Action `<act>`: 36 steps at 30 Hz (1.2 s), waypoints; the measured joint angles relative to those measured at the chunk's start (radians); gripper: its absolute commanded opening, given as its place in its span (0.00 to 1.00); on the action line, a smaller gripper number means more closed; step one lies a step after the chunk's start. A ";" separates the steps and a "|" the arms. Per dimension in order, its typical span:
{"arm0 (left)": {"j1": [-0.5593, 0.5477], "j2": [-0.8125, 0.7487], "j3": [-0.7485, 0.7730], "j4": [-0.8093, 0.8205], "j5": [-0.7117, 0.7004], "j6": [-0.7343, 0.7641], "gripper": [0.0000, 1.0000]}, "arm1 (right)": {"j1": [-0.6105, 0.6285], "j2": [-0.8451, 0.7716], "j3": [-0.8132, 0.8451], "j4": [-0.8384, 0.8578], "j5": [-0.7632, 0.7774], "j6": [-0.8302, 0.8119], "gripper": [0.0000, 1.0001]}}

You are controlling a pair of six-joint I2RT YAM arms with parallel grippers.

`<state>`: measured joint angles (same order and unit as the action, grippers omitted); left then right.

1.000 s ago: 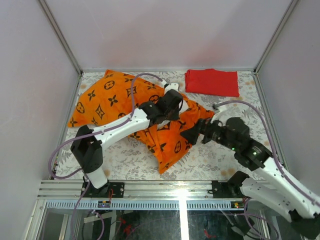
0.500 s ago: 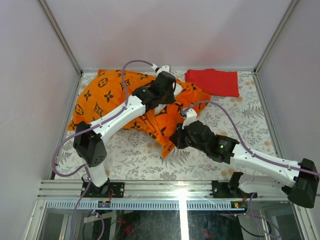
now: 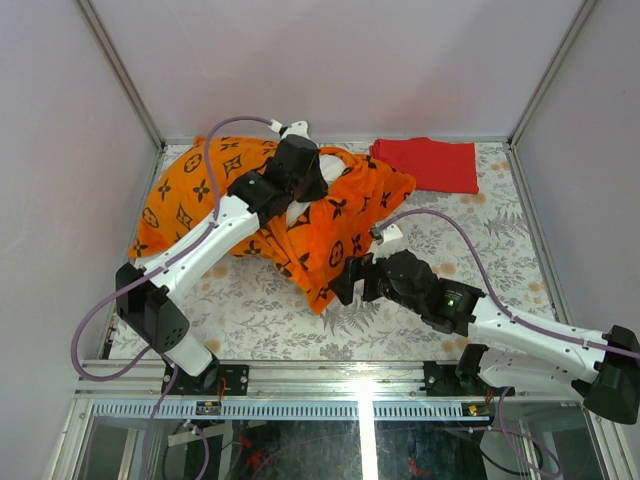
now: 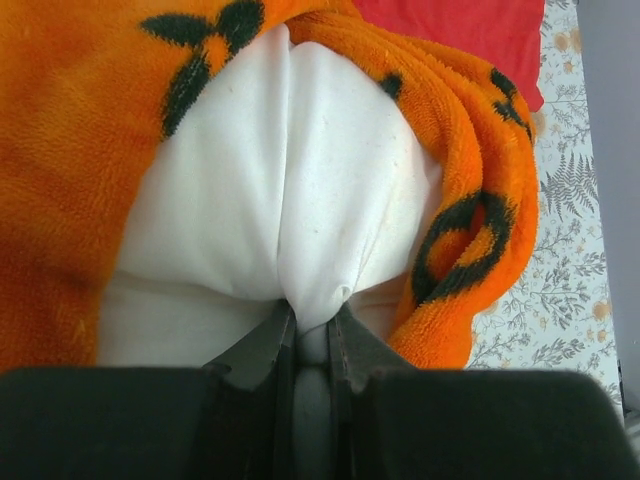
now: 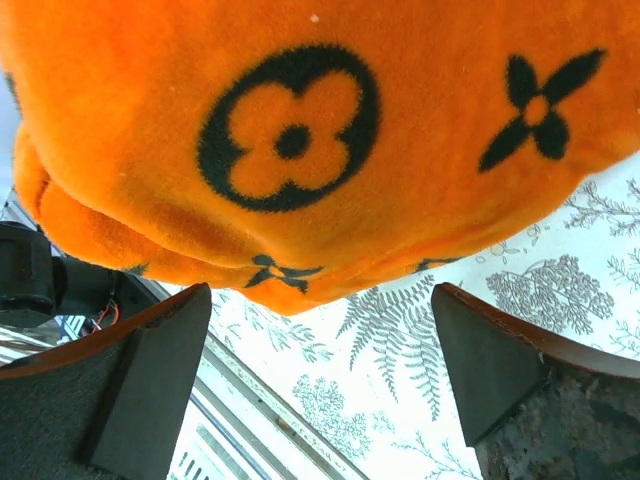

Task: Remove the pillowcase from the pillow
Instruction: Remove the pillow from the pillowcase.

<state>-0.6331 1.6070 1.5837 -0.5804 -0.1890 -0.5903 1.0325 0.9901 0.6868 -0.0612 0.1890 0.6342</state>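
The bright orange plush pillowcase with black flower and circle motifs [image 3: 195, 190] lies on the floral-printed table covering [image 3: 250, 310], in the far-left part of it. Its long axis runs on a diagonal, from the far-left corner toward the near middle. The far-left end is plump and filled; the near-right end is slack and rumpled, tapering to a point near the right gripper [image 3: 345, 285].

Inside the case sits the plump white fabric pillow [image 4: 290, 190]. It is mostly covered, bare only where the orange cloth gapes open around it on the side facing right. A fold of the case curls along the pillow's right flank.

The left gripper [image 4: 310, 325] is pressed together on a tuck of the white pillow fabric, which puckers into its jaws — the orange cover lies beside them, not between them.

The right gripper's fingers [image 5: 160, 350] are spread wide, well above the table covering, with the orange hem hanging just above and between their tips; they pinch nothing.

A plain red folded cloth [image 3: 424, 164] lies flat at the far right, just beside the case's edge.
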 measured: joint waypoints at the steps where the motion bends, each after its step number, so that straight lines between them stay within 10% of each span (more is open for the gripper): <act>1: 0.003 -0.004 -0.001 0.001 0.000 0.000 0.00 | 0.000 -0.006 0.000 0.007 0.000 -0.007 0.99; 7: 0.005 -0.007 -0.036 0.012 0.021 -0.001 0.00 | 0.001 0.146 0.078 0.066 -0.098 -0.026 1.00; 9: 0.005 -0.007 -0.050 0.014 0.029 -0.001 0.00 | 0.003 0.216 0.106 0.102 -0.138 -0.025 0.62; 11: 0.005 -0.007 -0.063 0.017 0.032 -0.001 0.00 | 0.008 0.279 0.140 0.122 -0.165 -0.031 0.05; 12: 0.005 -0.007 -0.069 0.019 0.032 -0.001 0.00 | 0.010 0.305 0.157 0.128 -0.177 -0.031 0.00; 30: 0.326 -0.151 -0.074 -0.064 0.338 -0.042 0.00 | 0.010 0.266 -0.297 0.514 -0.096 0.249 0.00; 36: 0.344 -0.182 -0.079 -0.052 0.375 -0.042 0.00 | 0.011 0.167 -0.239 0.367 -0.077 0.209 0.92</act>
<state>-0.2886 1.4246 1.5051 -0.6327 0.1860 -0.6323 1.0439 1.1572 0.4477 0.3058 0.1120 0.8433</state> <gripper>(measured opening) 0.089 0.568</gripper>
